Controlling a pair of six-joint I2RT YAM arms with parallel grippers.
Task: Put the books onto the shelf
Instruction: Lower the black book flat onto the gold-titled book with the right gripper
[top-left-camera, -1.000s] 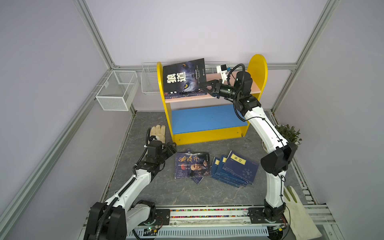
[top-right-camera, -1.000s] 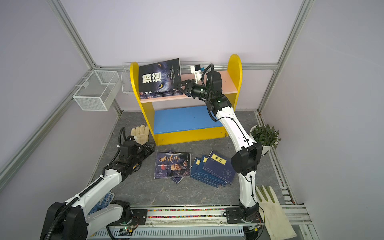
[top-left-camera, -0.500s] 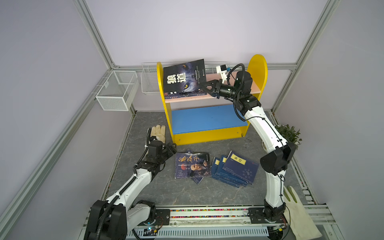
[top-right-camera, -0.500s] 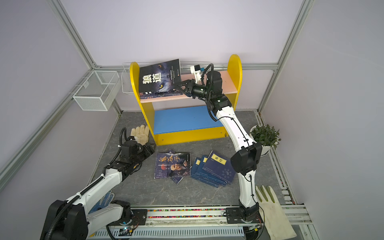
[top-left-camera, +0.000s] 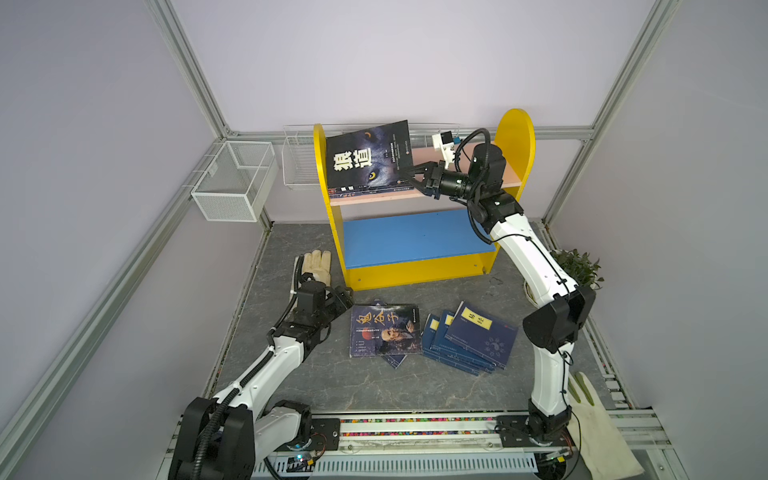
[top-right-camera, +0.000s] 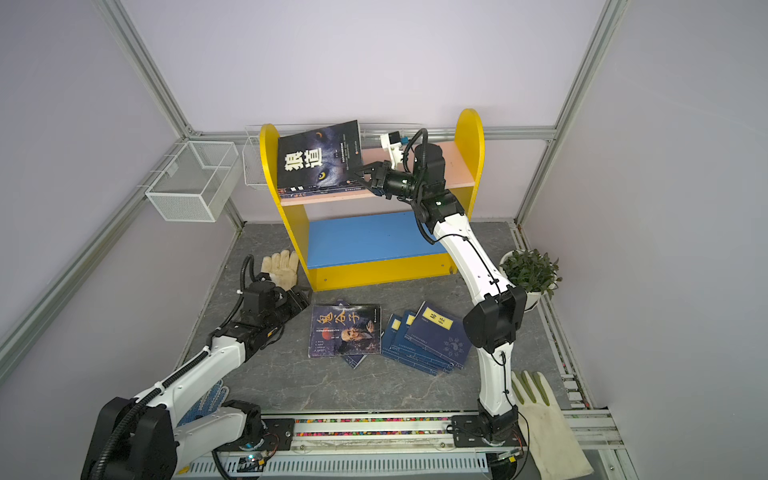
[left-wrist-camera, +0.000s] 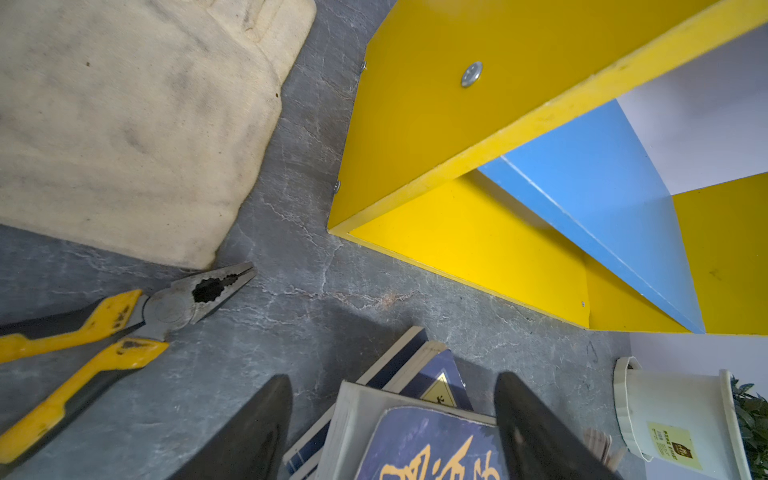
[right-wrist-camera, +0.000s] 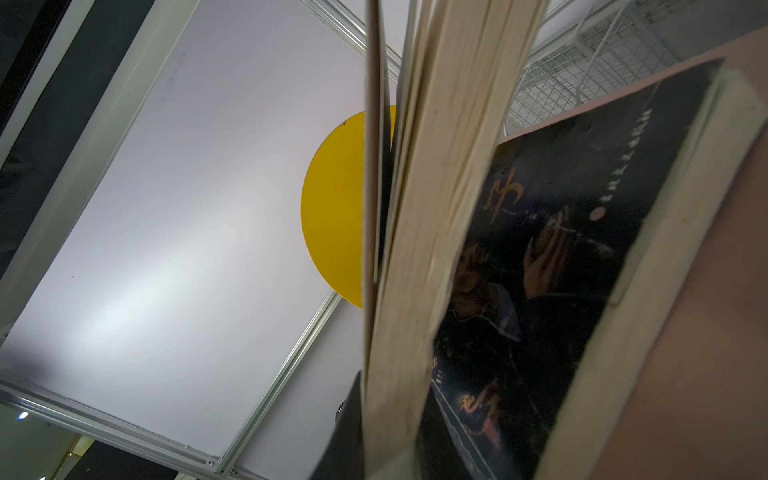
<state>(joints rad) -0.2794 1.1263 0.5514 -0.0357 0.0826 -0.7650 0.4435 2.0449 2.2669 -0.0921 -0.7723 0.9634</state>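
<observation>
**Grey desk, lilac walls, one book going onto the shelf**

Both top views first. The grey marbled desk (top-left-camera: 291, 382) has the little shelf (top-left-camera: 515, 137) standing at the back. The right claw (top-left-camera: 415, 178) is up at the pink board (top-left-camera: 507, 176), clamped on the lower corner of the wolf-cover book (top-left-camera: 365, 158). That book stands tilted on its edge straight out in front of the claw, resting on a few books lying flat on the board.

The left claw (top-right-camera: 303, 300) sits low over the desk with its jaws apart. A pale glove (top-right-camera: 280, 270) lies just beside it and the paperback (top-right-camera: 345, 334) with the old man's face lies just ahead. Past the paperback, farther from that claw, the navy books (top-right-camera: 428, 338) lie fanned out.

Left wrist view: the fingers (left-wrist-camera: 257, 428) are well apart with nothing pinched. The paperback's corner shows between them, lying on thin navy ones. Can't tell if the claw touches it. Yellow-handled pliers (left-wrist-camera: 166, 307) lie off to one side of the claw, next to the glove, and the shelf's yellow base is ahead.

Right wrist view: the wolf-cover book's page edge runs up out of the claw. One dark finger (right-wrist-camera: 347, 436) is pressed on its cover and the other shows on the opposite side. Right beside it a dark flat book (right-wrist-camera: 561, 249) lies on the pink board.
</observation>
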